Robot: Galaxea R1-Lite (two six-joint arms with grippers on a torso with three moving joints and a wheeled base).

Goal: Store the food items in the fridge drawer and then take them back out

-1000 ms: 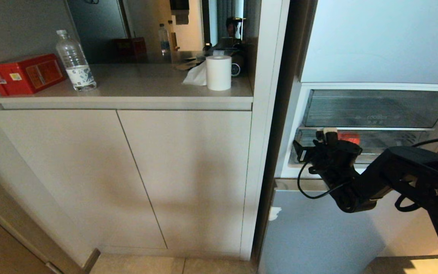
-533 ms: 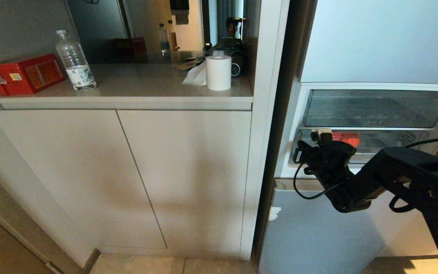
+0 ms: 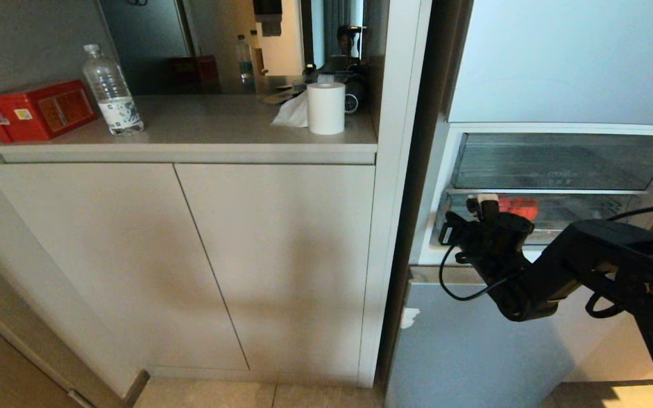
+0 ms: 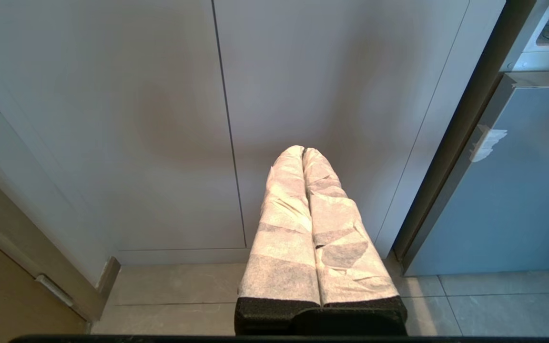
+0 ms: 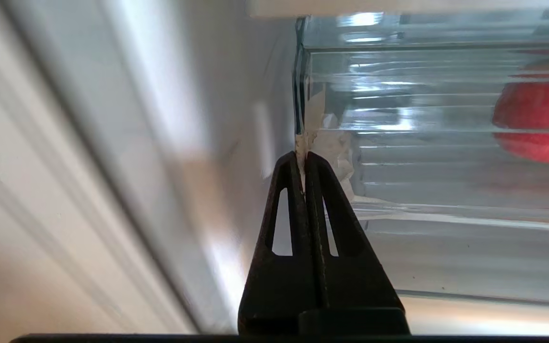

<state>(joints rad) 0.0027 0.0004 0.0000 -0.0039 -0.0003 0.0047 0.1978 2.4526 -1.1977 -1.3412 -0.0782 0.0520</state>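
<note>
While the fridge stands open at the right of the head view, the right hand [image 3: 488,203] reaches up against the front left corner of the fridge drawer [image 3: 581,218], the lower of two clear bins. Its fingers [image 5: 320,190] are pressed together, and in the right wrist view their tips sit right at the drawer's [image 5: 446,143] clear front edge; whether they pinch that edge or only touch it cannot be told. Behind the ribbed clear plastic lies the tomato [image 5: 539,119], a round red shape inside the drawer, off to the side of the fingertips and apart from them. From the head camera the tomato [image 3: 518,206] shows as a red patch just past the hand.

Low in front of the pale cupboard doors [image 4: 160,119], the left hand [image 4: 304,157] hangs with its padded fingers pressed together, holding nothing.

On the desk [image 3: 202,122] beside the fridge stand a red box [image 3: 37,109], a water bottle [image 3: 111,90] and a white paper roll [image 3: 326,107].
</note>
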